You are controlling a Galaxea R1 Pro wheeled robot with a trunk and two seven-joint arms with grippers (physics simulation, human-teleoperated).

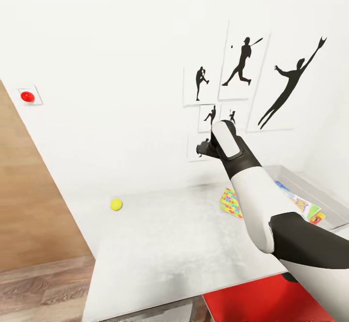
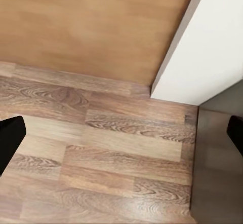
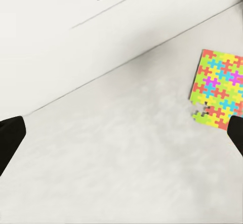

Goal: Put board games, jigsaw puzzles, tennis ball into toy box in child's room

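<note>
With my right gripper (image 3: 121, 133) spread over the bare table (image 1: 169, 244), the puzzle (image 3: 218, 89) lies near at its 2 o'clock; the ball (image 1: 116, 204) sits well apart toward my left.

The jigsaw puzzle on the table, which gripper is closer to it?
Right. The right gripper hovers open over the table beside the jigsaw puzzle. The left gripper hangs open over the wood floor, away from it.

White right arm (image 1: 252, 191), black joints, black fingertips (image 3: 10, 138)
</note>
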